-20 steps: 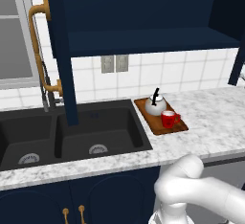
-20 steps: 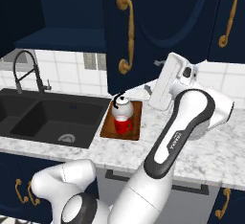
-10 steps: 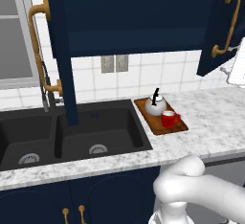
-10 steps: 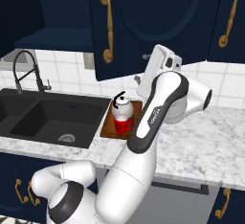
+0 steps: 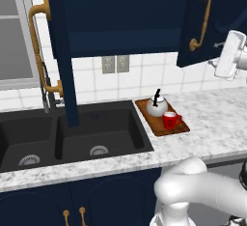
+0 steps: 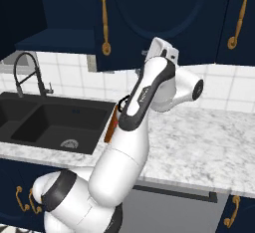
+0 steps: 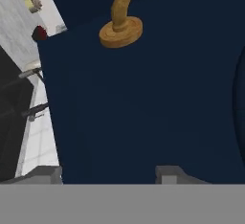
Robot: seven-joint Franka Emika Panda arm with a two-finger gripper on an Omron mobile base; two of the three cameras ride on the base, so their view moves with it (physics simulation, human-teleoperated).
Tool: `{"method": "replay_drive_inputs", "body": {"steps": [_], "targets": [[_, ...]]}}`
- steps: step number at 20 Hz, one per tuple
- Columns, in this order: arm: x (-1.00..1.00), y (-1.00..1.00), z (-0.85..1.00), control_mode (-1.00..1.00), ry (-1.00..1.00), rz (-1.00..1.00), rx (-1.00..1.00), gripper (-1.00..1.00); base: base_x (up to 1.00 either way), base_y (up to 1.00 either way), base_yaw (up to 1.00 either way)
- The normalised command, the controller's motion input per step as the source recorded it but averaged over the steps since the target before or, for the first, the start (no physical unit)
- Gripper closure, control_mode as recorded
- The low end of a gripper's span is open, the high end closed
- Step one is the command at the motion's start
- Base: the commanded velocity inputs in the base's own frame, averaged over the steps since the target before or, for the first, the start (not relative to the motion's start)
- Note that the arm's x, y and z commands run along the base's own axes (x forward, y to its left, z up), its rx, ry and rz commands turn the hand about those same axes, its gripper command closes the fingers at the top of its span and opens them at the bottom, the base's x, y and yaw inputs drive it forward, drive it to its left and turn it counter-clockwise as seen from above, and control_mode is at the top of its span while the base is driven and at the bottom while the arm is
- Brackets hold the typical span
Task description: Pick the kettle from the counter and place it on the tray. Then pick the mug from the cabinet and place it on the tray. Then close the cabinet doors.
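Note:
The white-silver kettle point(image 5: 157, 106) and the red mug point(image 5: 170, 120) stand side by side on the wooden tray point(image 5: 156, 127) on the marble counter point(image 5: 217, 123), right of the sink. My gripper point(image 7: 109, 175) is up against the outer face of the right cabinet door point(image 5: 219, 12), to the right of the lower end of its brass handle point(image 7: 122, 29). Its fingertips point(image 7: 171, 174) stand apart, open, with nothing between them. This door is partly swung in. The left cabinet door point(image 5: 65, 51) stands wide open, showing the cabinet point(image 5: 125, 12) interior. My arm hides most of the tray in the right base view.
A black double sink point(image 5: 72, 135) with a tall faucet point(image 6: 25, 70) lies left of the tray. Bare marble counter point(image 6: 209, 142) stretches to the right. A closed neighbouring upper cabinet point(image 6: 241, 18) hangs at the far right. Lower navy cabinets point(image 5: 72, 205) run below.
The right cabinet door has swung further toward closed, with my hand following against it to the left. Kettle, mug and tray have not moved. The left door stays open.

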Motion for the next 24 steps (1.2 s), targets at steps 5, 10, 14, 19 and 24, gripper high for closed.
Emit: {"method": "replay_drive_inputs", "body": {"steps": [5, 10, 14, 19, 24], "targets": [[0.77, 0.41, 0.0, -1.0, 0.03, -0.17, -0.05, -1.0, 0.0, 0.0, 0.0], [0.76, 0.36, 0.0, -1.0, 0.04, -0.16, -0.04, -1.0, 0.0, 0.0, 0.0], [0.76, 0.3, 0.0, -1.0, 0.04, -0.17, -0.03, -1.0, 0.0, 0.0, 0.0], [0.71, 0.25, 0.0, -1.0, 0.04, -0.17, -0.02, -1.0, 0.0, 0.0, 0.0], [0.17, 0.32, -0.31, -1.0, 0.0, -0.13, -0.03, -1.0, 0.0, 0.0, 0.0]]}}
